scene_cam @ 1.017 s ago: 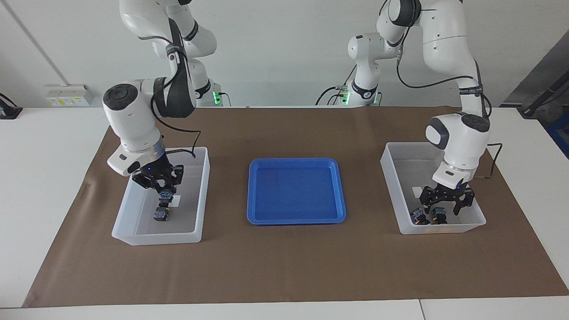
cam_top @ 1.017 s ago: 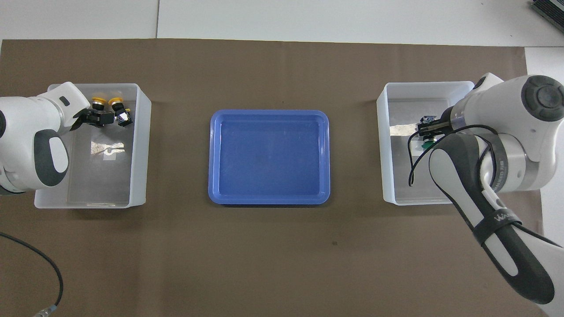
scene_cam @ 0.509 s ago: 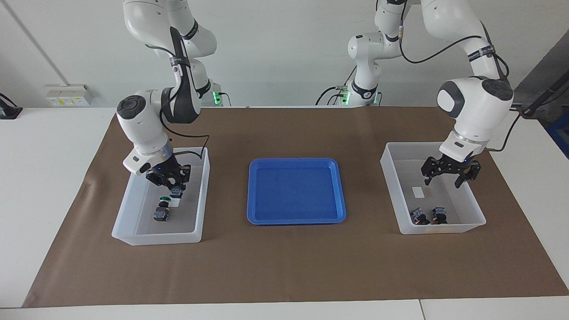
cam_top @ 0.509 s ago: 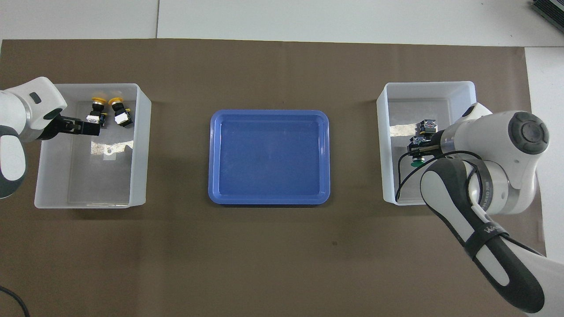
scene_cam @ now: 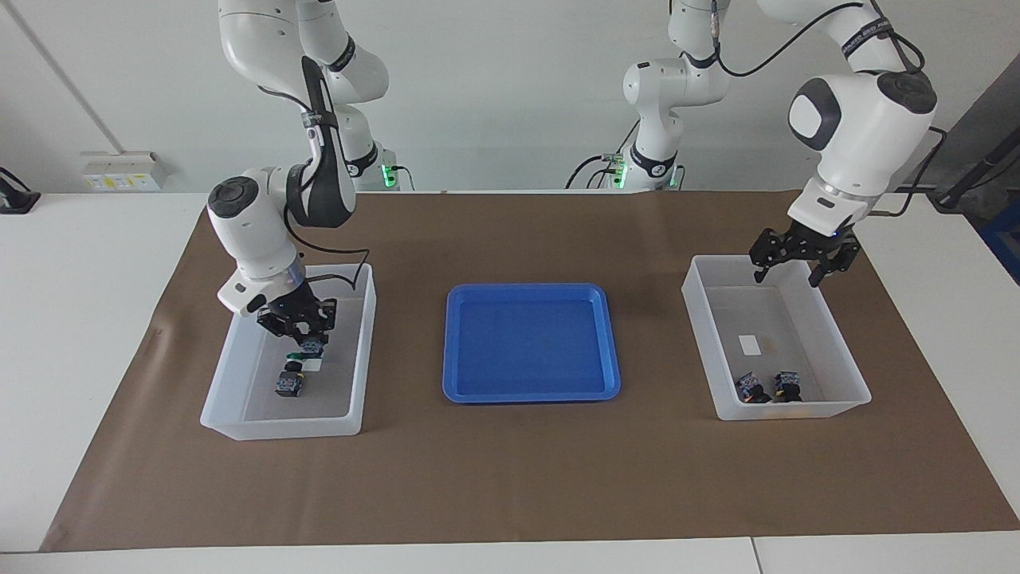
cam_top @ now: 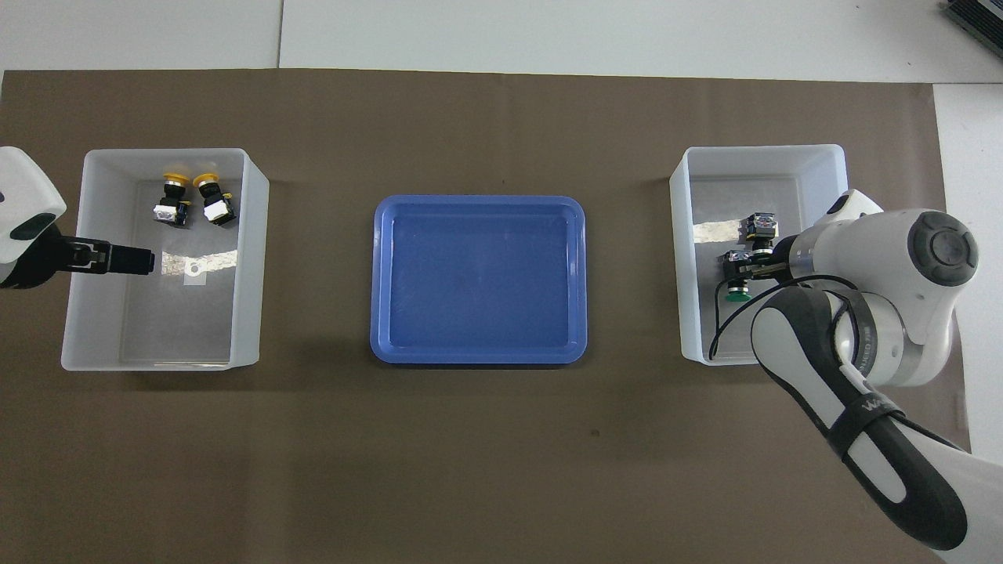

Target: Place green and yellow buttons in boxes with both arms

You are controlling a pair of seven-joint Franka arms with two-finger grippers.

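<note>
Overhead view gives you the layout: two translucent boxes sit on the brown paper cover of the desk [scene_cam: 96,239], one at each arm's end, with the blue tray [cam_top: 479,280] between them, well apart from both.

The box at the left arm's end [cam_top: 252,258] holds the two yellow buttons [cam_top: 171,199], lying side by side at the end of the box farther from the robots. You will find the left gripper [scene_cam: 799,259] raised high over that box, about midway along its length, clear of both buttons. Its jaws are spread apart with nothing between them.

The box at the right arm's end [scene_cam: 362,351] holds the two green buttons. One green button [scene_cam: 289,381] rests on the box floor. The other green button [scene_cam: 307,345] is just beside it, nearer to the robots, directly under the right gripper [scene_cam: 299,325], which hangs low inside the box. You should note that the jaws sit at that button's body; whether they are clamped on it or merely around it cannot be told from either view. In the overhead view the green cap of this button [cam_top: 736,294] shows beside the gripper's wrist.

All four buttons lie inside boxes, sorted by colour.
</note>
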